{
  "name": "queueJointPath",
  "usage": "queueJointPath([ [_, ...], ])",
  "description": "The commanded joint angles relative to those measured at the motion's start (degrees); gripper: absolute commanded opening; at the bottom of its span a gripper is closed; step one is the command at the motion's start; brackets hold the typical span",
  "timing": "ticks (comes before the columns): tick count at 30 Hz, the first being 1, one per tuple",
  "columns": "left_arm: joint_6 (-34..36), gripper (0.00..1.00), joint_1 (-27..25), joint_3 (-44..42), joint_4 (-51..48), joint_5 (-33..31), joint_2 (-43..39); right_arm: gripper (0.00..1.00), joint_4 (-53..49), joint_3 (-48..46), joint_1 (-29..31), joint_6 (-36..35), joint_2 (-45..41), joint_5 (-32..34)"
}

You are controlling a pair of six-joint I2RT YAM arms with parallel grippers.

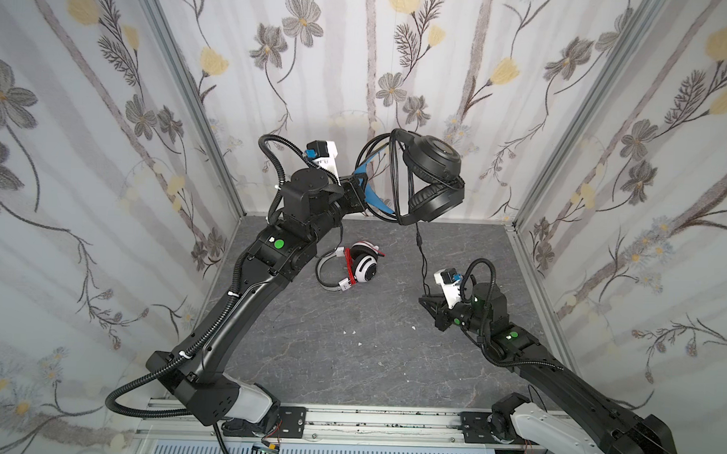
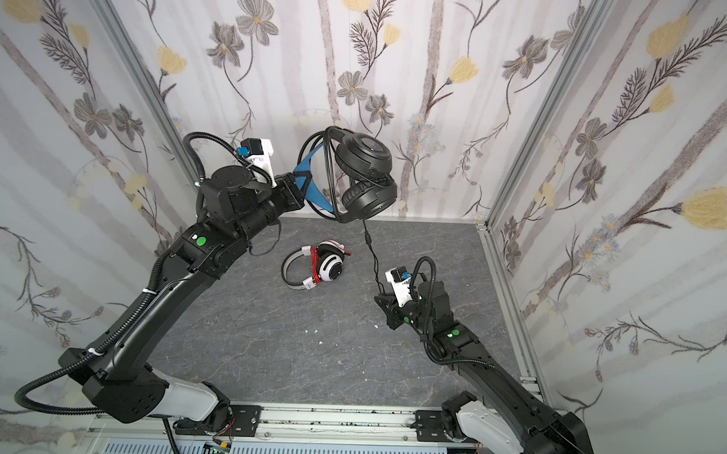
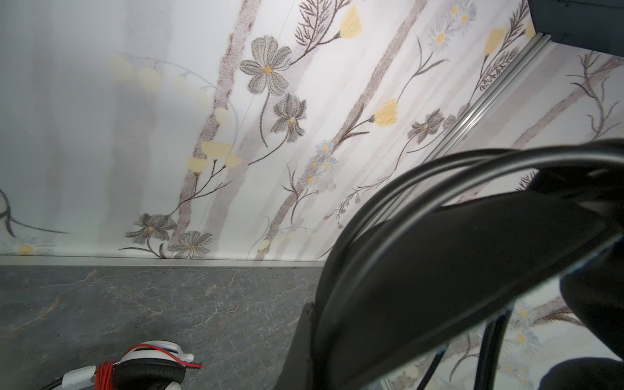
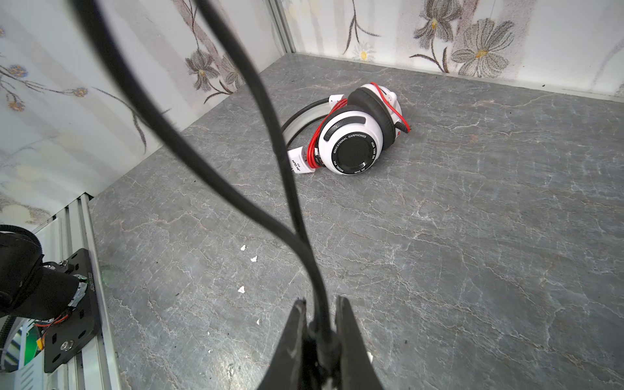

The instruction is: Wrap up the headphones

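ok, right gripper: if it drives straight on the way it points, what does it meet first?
Probably the white headphones, lying on the table nearly in line ahead of the right gripper, which is shut on the black cord. Height is unclear: tilted down, it could touch the table short of them.

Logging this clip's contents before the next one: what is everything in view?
black headphones: 1, black with blue, held aloft at the back
black cord: 1, black, looped over that headset, tail hanging down
white headphones: 1, white with black pads, lying on the table
red cord: 1, red, wound around the white headphones
white bits: several, white, on the table
table: 1, grey marbled
walls: 3, floral, around the table
left end effector: 1, black, shut on the black headphones
right end effector: 1, black, shut on the black cord
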Motion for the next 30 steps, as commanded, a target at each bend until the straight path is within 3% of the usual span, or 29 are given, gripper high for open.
queueJointPath([
  [1,-5.1,0.00,0.5,0.2,11.5,-7.4,0.6,0.00,-3.2,1.0,1.5,-1.5,0.5,2.2],
  [11,-8.2,0.00,3.3,0.4,12.2,-13.9,5.7,0.00,-7.6,5.2,10.0,-4.8,2.6,7.1],
  [21,2.5,0.00,4.5,0.9,8.4,-21.0,9.4,0.00,-13.8,9.8,18.0,-7.0,2.0,12.0],
  [25,7.8,0.00,4.5,0.1,7.1,-23.1,10.8,0.00,-17.1,15.7,22.8,-8.3,2.8,15.0],
  [30,13.1,0.00,4.5,-3.6,6.1,-24.9,10.9,0.00,-21.2,23.2,24.6,-11.2,3.9,17.8],
])
